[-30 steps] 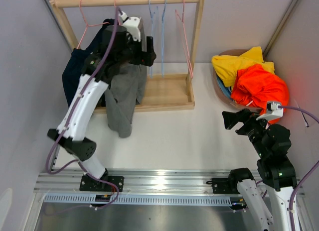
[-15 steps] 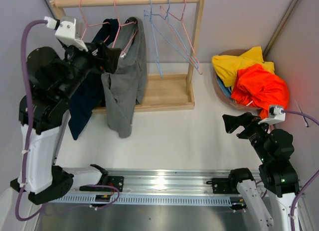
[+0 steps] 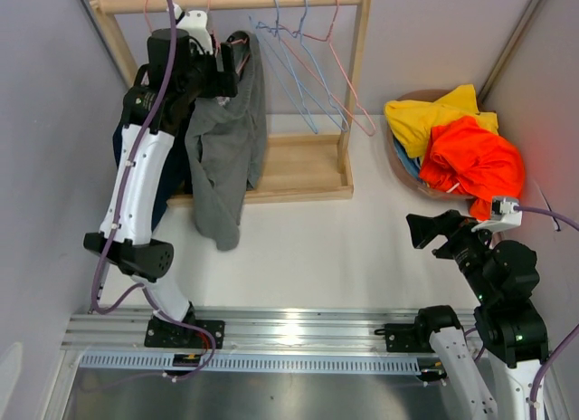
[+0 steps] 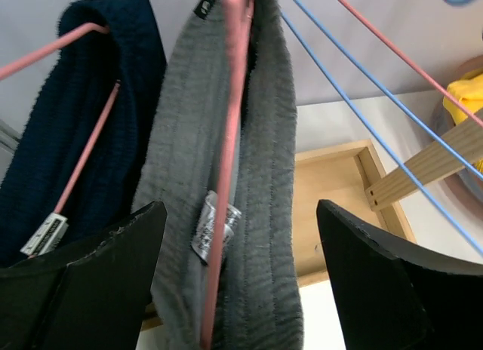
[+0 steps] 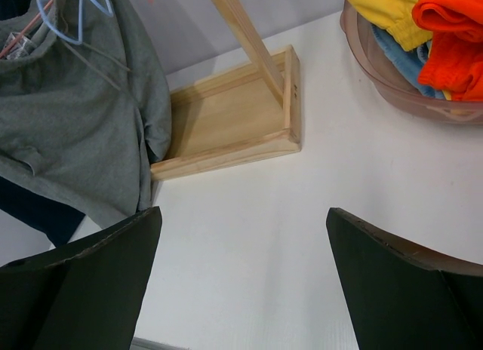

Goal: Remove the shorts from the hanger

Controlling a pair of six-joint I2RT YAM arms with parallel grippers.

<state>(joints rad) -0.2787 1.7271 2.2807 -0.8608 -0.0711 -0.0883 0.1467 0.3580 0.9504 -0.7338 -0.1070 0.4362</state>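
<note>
Two left fingers [image 4: 90, 282] wide apart, grey shorts [image 4: 264, 139] between them

Grey shorts [image 4: 264, 139] block left end effector [image 4: 240, 214]; slanted hangers [image 3: 312, 71] crowd right.

Looking like robot lab test cell. Plain grey walls [image 3: 41, 167] closing in white table [image 3: 344, 248]: one to left of left claw [image 4: 240, 214], one to right of right claw [image 5: 243, 214], one ahead of both. Metal rail [image 3: 298, 334] running behind claws, carrying bolted arm bases [image 3: 185, 332]. Purple cables [image 3: 166, 31] trailing over arms. Small wooden rack [image 3: 355, 76] with hangers [image 4: 224, 139] standing as staged prop around left claw. Bowl [image 5: 392, 93] sitting ahead-right of right claw.
</note>
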